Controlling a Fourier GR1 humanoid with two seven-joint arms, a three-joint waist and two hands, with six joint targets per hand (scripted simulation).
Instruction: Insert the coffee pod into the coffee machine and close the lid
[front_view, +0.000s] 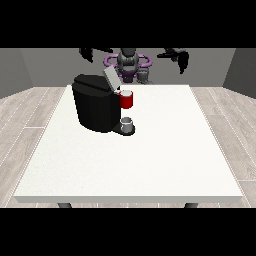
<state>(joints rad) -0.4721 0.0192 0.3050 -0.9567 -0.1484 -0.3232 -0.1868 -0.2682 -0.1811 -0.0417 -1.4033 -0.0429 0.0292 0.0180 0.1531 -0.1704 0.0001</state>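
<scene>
The black coffee machine (97, 107) stands on the left half of the white table (150, 160), with its grey lid (111, 77) tilted up and open. A red thing at the machine (127, 100) sits under the lid, and a grey cup (127, 125) stands on the machine's base. Both hands hang raised beside the robot's shoulders, away from the table. The hand at the view's left (88, 53) and the hand at the view's right (178, 55) hold nothing, their fingers relaxed.
The robot's torso (128, 62) is behind the far table edge. White tabletop stretches to the right of the machine and towards the camera. Wooden floor surrounds the table.
</scene>
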